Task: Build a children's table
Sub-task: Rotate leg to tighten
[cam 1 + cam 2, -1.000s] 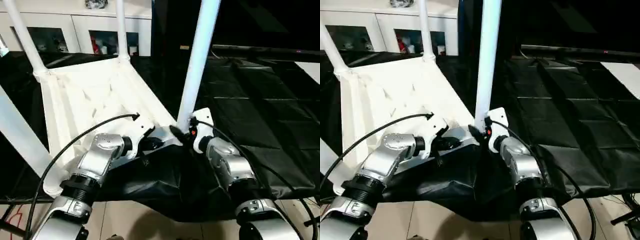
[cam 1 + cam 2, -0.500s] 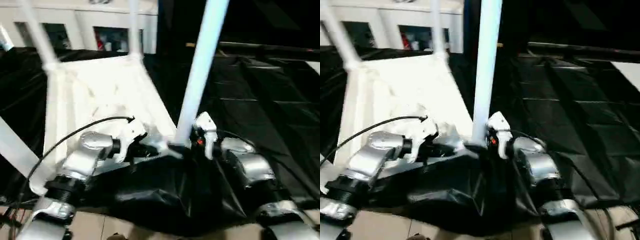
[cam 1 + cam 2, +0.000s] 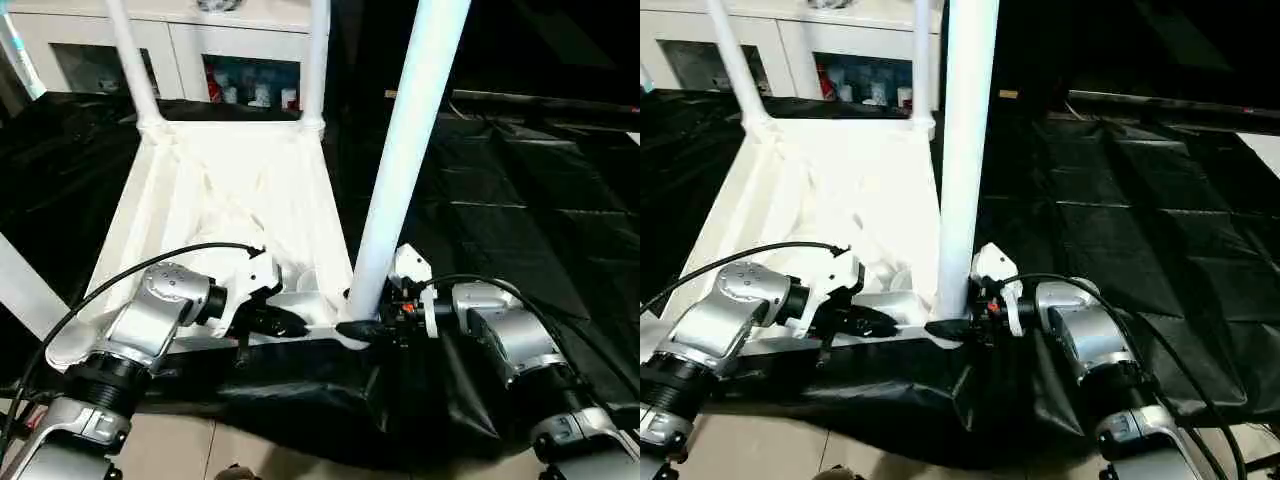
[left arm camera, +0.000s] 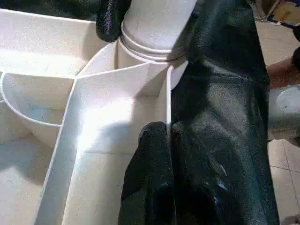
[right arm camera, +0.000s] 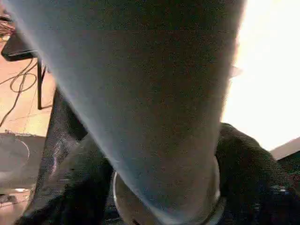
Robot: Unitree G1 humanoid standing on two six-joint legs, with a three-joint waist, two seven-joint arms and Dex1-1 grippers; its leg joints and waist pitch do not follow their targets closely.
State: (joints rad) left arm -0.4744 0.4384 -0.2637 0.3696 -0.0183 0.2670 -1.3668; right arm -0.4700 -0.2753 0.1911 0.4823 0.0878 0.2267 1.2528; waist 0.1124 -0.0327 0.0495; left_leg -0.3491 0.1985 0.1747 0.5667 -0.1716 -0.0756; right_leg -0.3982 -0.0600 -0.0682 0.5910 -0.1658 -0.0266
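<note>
Now, left to right: left gripper [image 3: 285,322] pinched on near rim of upturned white ribbed plastic tabletop [image 3: 235,200] lying on black sheet [image 3: 520,210]; tall white tapered tubular leg [image 3: 405,160] upright in near-right corner socket; right gripper [image 3: 362,328] clamped round leg base, nearer arm.

no readable text, labels, brands or numbers on any surface; cabinet contents too small to make out
</note>
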